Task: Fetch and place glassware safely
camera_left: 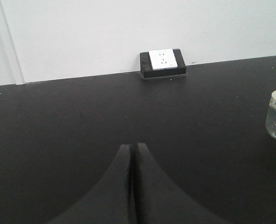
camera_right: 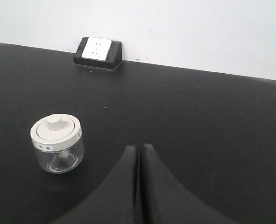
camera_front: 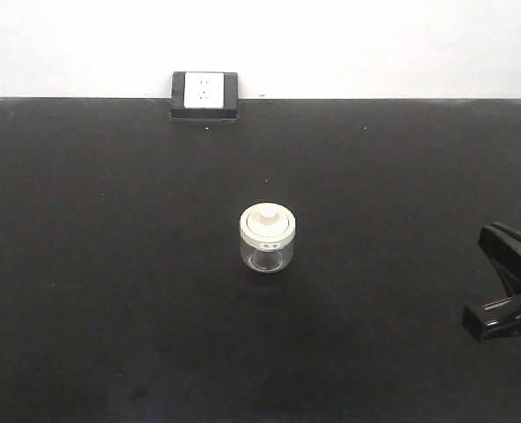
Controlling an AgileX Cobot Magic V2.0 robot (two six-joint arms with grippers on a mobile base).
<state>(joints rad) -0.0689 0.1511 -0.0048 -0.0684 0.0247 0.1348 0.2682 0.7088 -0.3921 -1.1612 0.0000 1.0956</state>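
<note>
The glass jar [camera_front: 267, 238] stands upright, untouched, near the middle of the black surface [camera_front: 110, 291], well apart from both arms. Nearest the base, the right end effector [camera_right: 138, 151] is clenched, fingers pressed together; the left end effector [camera_left: 132, 151] likewise. To fetch it well, the right one, probably the closer, should spread wide first, come in low and level, and close on the clear body below the lid. The jar is squat and transparent, with a cream-white knobbed lid bearing small dark rim marks. Beyond, a wall socket [camera_front: 205, 94] sits at the far edge.
</note>
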